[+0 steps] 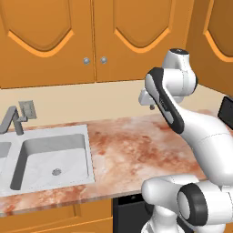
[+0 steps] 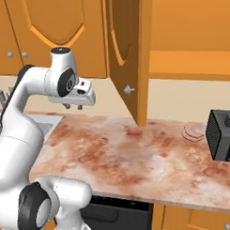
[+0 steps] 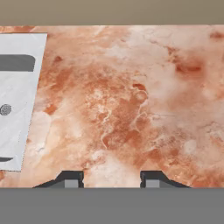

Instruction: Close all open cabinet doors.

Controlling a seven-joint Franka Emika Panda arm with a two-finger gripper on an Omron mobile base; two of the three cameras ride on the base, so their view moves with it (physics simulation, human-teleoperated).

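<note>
progress: barely started, one cabinet door (image 2: 126, 55) upper middle hangs wide open | done: left pair (image 1: 48, 41) looks shut | hand (image 2: 73, 106) over counter (image 2: 137, 153), narrow, holding nothing

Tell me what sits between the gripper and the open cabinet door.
Nothing: in the right base view, only backsplash and bare marble counter separate the gripper from the open cabinet door.

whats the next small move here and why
Probably raise and swing the gripper toward the open cabinet door to its right. That door stands out from the cabinet over the counter, while the gripper hangs above the counter, pointing down, holding nothing and clear of the door. The two doors by the sink look closed.
</note>
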